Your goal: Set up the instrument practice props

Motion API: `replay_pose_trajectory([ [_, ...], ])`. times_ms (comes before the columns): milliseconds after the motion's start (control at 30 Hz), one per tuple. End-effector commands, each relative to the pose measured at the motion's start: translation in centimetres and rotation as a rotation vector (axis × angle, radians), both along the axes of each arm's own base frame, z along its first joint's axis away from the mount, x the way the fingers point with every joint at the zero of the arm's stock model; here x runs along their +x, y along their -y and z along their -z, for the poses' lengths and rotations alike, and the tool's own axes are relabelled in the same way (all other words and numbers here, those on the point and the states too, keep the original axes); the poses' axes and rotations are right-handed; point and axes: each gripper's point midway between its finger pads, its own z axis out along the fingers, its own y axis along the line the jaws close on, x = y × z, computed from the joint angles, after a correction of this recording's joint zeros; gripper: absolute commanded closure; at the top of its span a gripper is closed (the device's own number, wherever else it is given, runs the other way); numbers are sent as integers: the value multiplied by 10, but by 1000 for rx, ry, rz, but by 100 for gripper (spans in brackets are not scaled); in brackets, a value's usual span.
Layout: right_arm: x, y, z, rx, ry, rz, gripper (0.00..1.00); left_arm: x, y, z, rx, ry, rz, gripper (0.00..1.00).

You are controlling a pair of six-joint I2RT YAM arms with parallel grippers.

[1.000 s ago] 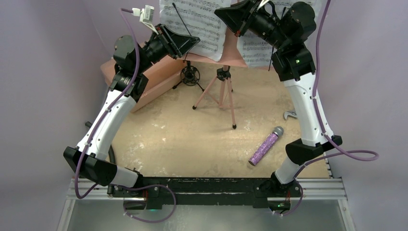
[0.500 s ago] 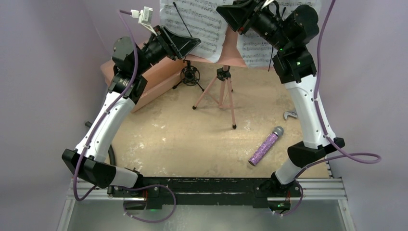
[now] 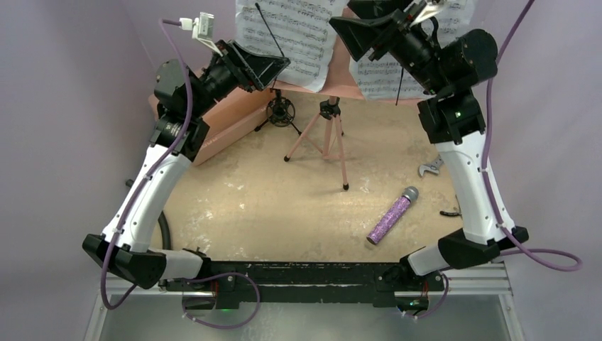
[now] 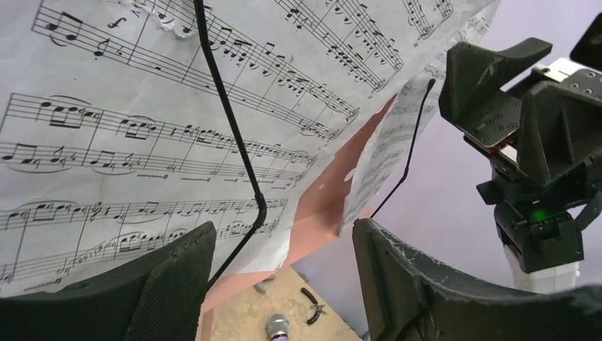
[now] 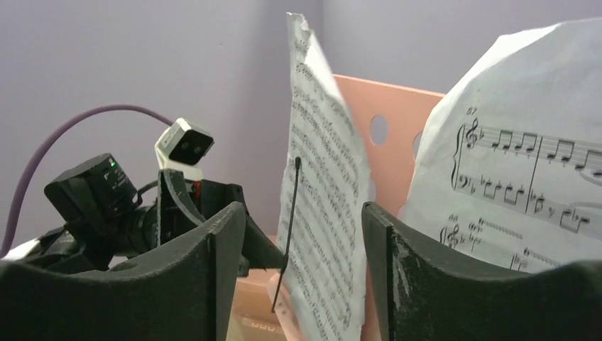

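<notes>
The pink music stand (image 3: 328,135) stands on thin tripod legs at the back of the table. Two white sheet-music pages lean on its perforated desk (image 5: 387,142): the left page (image 3: 298,35) and the right page (image 3: 380,74). A thin black wire arm crosses each page. My left gripper (image 3: 273,67) is open just left of the left page (image 4: 142,106), holding nothing. My right gripper (image 3: 341,32) is open in front of the desk, between the pages, with nothing in it. The glittery purple microphone (image 3: 392,215) lies at the front right. The black shock-mount mini tripod (image 3: 280,112) stands beside the stand's legs.
A big pink case (image 3: 213,124) lies at the back left, under my left arm. A wrench (image 3: 429,168) and pliers (image 3: 451,212) lie near the right edge, by my right arm. Purple walls close in on the left, right and back.
Both grippers have stayed open. The right arm has drawn back to the right and its base link has swung outward. The left arm has shifted slightly left, away from the page.
</notes>
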Motion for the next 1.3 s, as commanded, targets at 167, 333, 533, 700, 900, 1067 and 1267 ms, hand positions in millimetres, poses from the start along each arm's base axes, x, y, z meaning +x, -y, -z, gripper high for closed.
replay_pose_trajectory([
  [167, -42, 22, -5, 46, 93, 19, 27, -28, -37, 4, 124, 44, -173, 21],
  [333, -56, 38, 6, 74, 70, 64, 15, -47, -61, 27, 179, 19, -258, 15],
  [533, -76, 49, 23, 73, 6, 67, 13, -68, -105, 70, 164, -108, -447, 12],
  [700, -91, 57, 41, 55, -60, 72, 12, -75, -146, 142, 171, -380, -648, 12],
  [900, -105, 62, 86, 28, -180, 61, 10, -92, -164, 233, 274, -667, -732, 11],
  [1067, -110, 64, 135, -22, -293, 64, 10, -94, -154, 271, 291, -771, -690, 10],
  [1267, -112, 72, 196, -64, -407, 110, 10, -74, -133, 290, 291, -798, -629, 11],
])
